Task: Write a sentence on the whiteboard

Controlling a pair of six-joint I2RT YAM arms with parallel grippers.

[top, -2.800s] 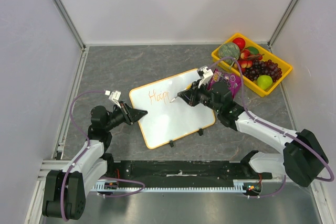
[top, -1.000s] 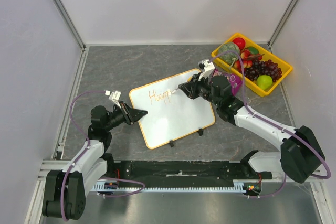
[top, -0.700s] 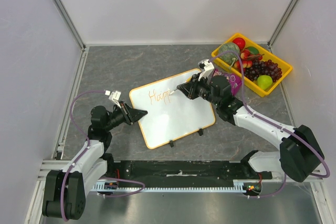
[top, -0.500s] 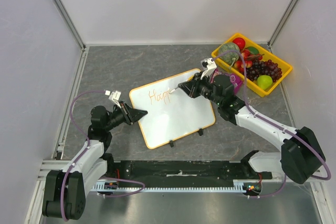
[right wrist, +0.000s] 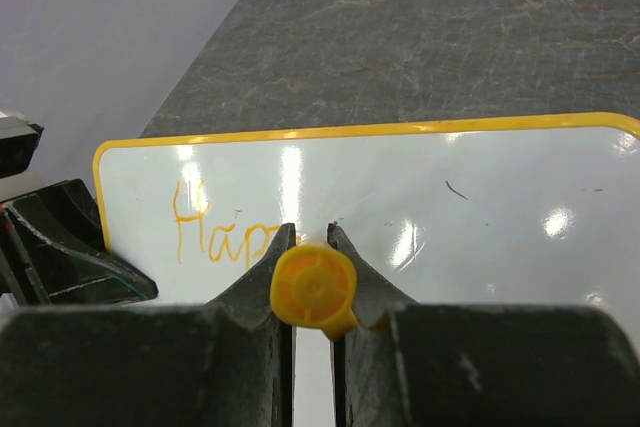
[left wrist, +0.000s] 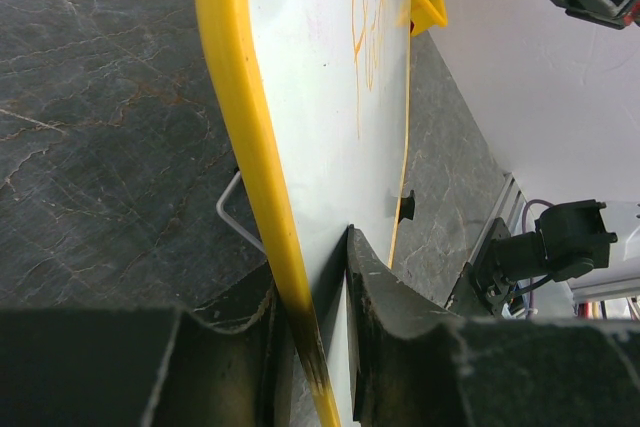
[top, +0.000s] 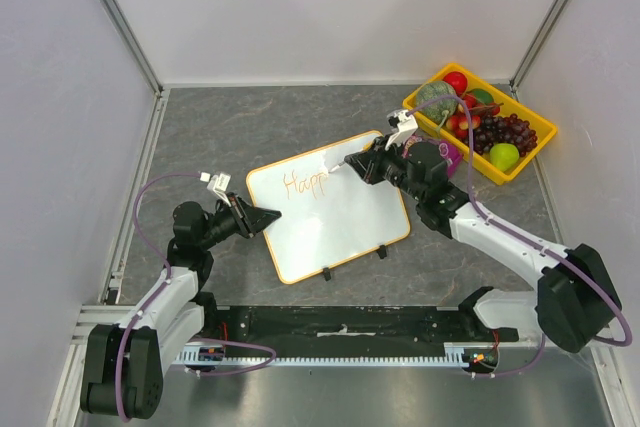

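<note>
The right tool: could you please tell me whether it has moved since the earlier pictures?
Yes. The right tool has moved up and back over the whiteboard, toward the yellow fruit tray.

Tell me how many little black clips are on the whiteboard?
2. Both sit on the near edge of the whiteboard: a left clip and a right clip, spaced apart. None seems hidden.

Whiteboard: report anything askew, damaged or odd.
The whiteboard lies turned at an angle to the table edges, one edge pinched by the left gripper. A small dark stray mark sits right of the orange writing. No damage shows.
</note>
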